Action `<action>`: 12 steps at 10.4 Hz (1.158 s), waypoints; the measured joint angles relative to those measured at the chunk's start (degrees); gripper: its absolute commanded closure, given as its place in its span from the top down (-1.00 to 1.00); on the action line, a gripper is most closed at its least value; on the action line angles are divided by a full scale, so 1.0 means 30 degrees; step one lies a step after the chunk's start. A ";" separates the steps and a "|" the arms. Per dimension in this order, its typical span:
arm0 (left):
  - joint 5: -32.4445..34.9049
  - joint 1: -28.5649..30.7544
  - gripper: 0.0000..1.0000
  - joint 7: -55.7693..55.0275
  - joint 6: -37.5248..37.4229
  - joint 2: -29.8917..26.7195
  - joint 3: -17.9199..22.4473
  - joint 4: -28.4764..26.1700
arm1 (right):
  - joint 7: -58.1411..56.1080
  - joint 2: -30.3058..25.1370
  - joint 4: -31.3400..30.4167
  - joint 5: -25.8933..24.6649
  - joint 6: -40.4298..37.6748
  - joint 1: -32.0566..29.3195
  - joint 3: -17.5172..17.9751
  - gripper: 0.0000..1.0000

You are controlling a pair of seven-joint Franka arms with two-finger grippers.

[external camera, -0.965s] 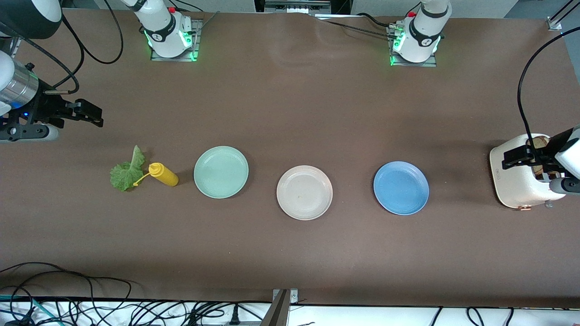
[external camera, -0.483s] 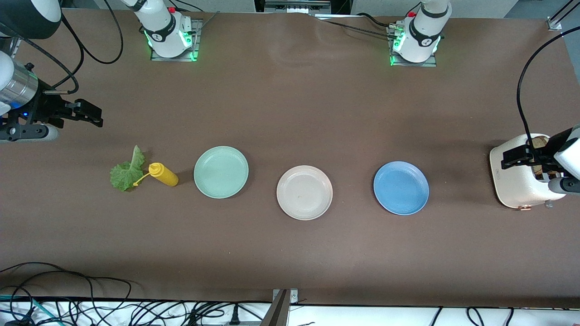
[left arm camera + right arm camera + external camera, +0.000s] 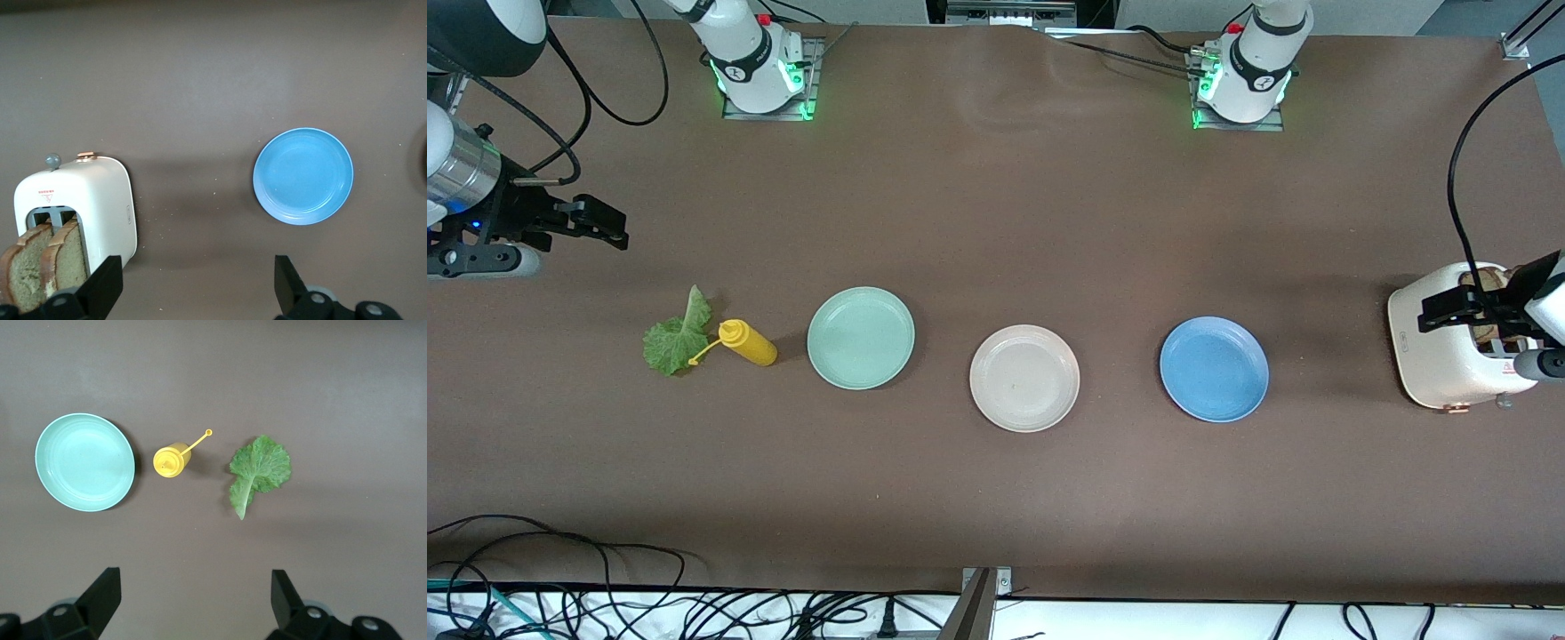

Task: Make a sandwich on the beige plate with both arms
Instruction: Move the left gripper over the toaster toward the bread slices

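Beige plate [image 3: 1024,378], bare, lying at the middle of a row of three plates on the brown table [image 3: 996,222]; the mint green plate [image 3: 861,338] lies toward the right arm's end and slightly farther from the front camera, the blue plate [image 3: 1214,369] toward the left arm's end. The sandwich parts are well apart from the beige plate. Two slices of brown bread [image 3: 40,270] stand upright, side by side, in the slots of a white toaster [image 3: 1440,356] at the left arm's end of the table. A ruffled green lettuce leaf [image 3: 676,336] lies flat on the table toward the right arm's end, just beside a yellow squeeze bottle [image 3: 749,343], which stands upright between the leaf and the mint green plate with its cap tether reaching toward the leaf. Left gripper [image 3: 1467,307], over the toaster, fingers [image 3: 100,287] spread wide with nothing between them; in the left wrist view the bread slices show close beside one finger, and the blue plate lies in view on the table below. Right gripper [image 3: 600,224], over bare table at the right arm's end, fingers [image 3: 100,593] likewise spread wide and holding nothing; its wrist view looks down on the leaf, the bottle and the mint green plate.
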 measured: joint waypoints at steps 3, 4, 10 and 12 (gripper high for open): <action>0.0042 0.0709 0.99 0.0595 -0.0002 0.0000 0.0028 0.0000 | 0.0003 0.0000 0.0000 0.0000 0.0000 -0.0004 -0.0002 1.00; 0.0085 0.1082 0.99 0.1033 -0.0008 0.0001 0.0050 -0.0001 | 0.0004 0.0000 0.0000 0.0000 0.0000 -0.0006 -0.0003 1.00; 0.2175 0.4000 0.91 0.3611 -0.0022 0.1259 0.0168 -0.0472 | 0.0007 0.0000 0.0002 0.0000 0.0000 -0.0031 -0.0014 1.00; 0.2994 0.4362 0.91 0.3694 0.0033 0.2518 0.0213 -0.0518 | 0.0007 0.0000 0.0004 0.0000 0.0000 -0.0033 -0.0014 1.00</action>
